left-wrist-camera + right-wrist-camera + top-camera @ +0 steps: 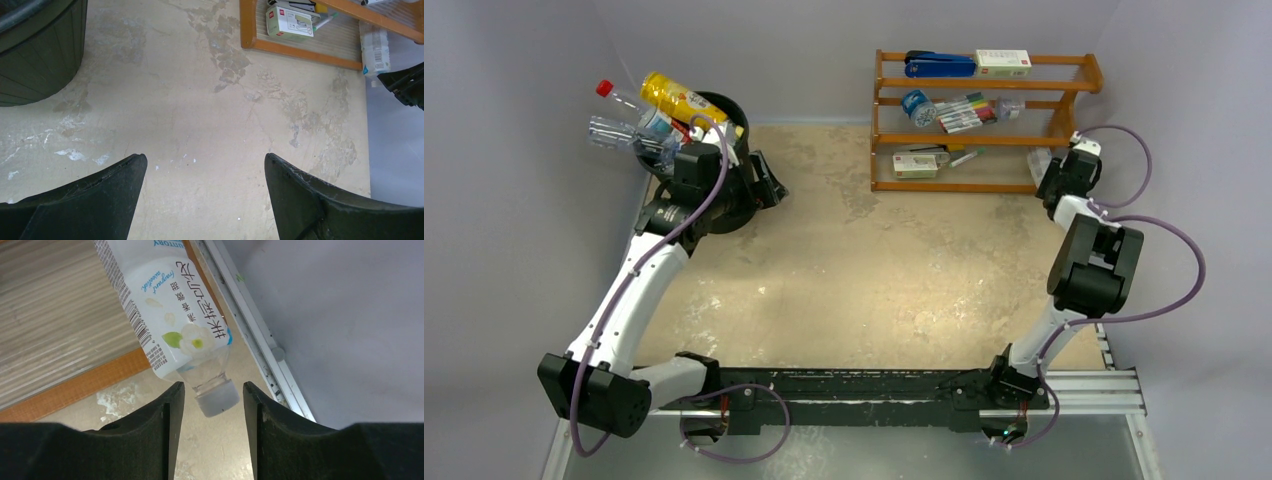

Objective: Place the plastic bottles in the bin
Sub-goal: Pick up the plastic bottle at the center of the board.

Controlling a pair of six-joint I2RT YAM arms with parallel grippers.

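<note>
Right gripper (pixel 213 390) is at the table's far right, just beside the wooden rack (pixel 90 380). Its fingers straddle the white cap of a clear white-labelled bottle (pixel 175 315) by the rack's right end. Jaws narrow, thin gaps either side of the cap; cannot tell if pinching. Left gripper (pixel 205 160) is spread wide with nothing between, over bare table (pixel 200 100) near the bin (pixel 724 105). Bin sits at the far left corner, with bottles (pixel 649 120) piled above the rim and a yellow bottle (pixel 674 97) on top.
</note>
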